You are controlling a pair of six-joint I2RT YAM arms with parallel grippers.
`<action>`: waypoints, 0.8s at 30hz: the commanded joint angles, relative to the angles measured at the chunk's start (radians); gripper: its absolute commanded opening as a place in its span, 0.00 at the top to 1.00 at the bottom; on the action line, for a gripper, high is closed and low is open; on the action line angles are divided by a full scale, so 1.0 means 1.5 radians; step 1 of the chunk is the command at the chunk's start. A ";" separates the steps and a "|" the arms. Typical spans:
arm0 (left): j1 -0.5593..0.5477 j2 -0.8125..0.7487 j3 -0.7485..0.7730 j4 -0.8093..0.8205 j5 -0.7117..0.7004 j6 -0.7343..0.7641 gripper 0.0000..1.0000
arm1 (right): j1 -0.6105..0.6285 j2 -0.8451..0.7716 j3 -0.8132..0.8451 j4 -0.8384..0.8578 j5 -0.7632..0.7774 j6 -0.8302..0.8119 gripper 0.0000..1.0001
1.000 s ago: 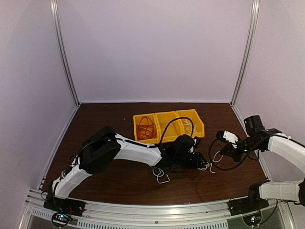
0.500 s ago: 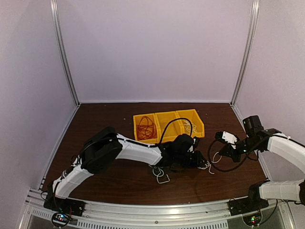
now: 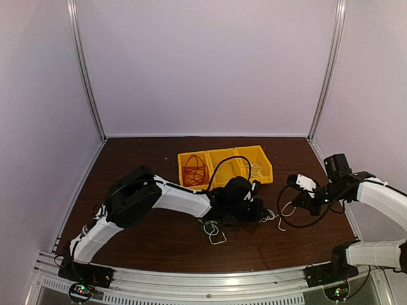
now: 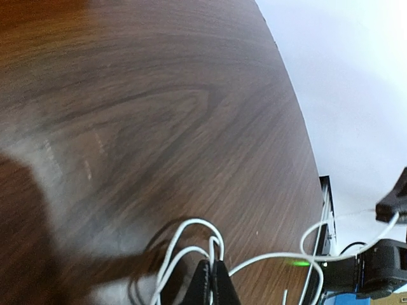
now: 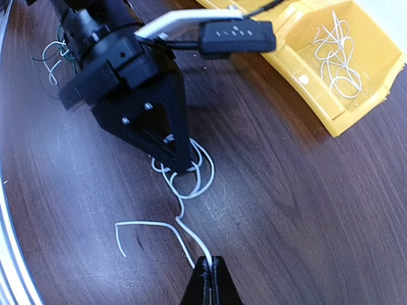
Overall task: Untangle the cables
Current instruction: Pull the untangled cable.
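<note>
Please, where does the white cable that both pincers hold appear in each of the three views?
Top external: the white cable lies just right of centre, slightly low.
Left wrist: white cable loops at the bottom middle.
Right wrist: white cable runs from centre to bottom edge.
Shared landmark: the left pincer, shut on it.

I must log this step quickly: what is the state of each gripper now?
Left gripper: closed, fingers pinching the white cable.
Right gripper: closed, fingers pinching the white cable as well.
</note>
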 commanded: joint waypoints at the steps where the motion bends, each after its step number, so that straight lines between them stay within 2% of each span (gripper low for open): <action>1: 0.022 -0.157 -0.124 0.066 -0.027 0.062 1.00 | 0.002 -0.002 -0.005 0.021 0.025 0.029 1.00; 9: 0.072 -0.425 -0.389 0.082 -0.095 0.131 1.00 | -0.034 0.012 -0.013 0.068 0.086 0.075 1.00; 12: 0.078 -0.488 -0.446 0.090 -0.134 0.151 1.00 | -0.047 0.020 -0.005 0.061 0.090 0.076 1.00; 17: 0.087 -0.573 -0.538 0.170 -0.170 0.151 1.00 | -0.054 0.030 -0.004 0.072 0.120 0.092 1.00; 21: 0.090 -0.651 -0.589 0.170 -0.239 0.183 1.00 | -0.066 0.041 -0.005 0.089 0.150 0.103 1.00; 24: 0.098 -0.722 -0.598 0.103 -0.293 0.221 1.00 | -0.078 0.051 0.004 0.095 0.174 0.116 1.00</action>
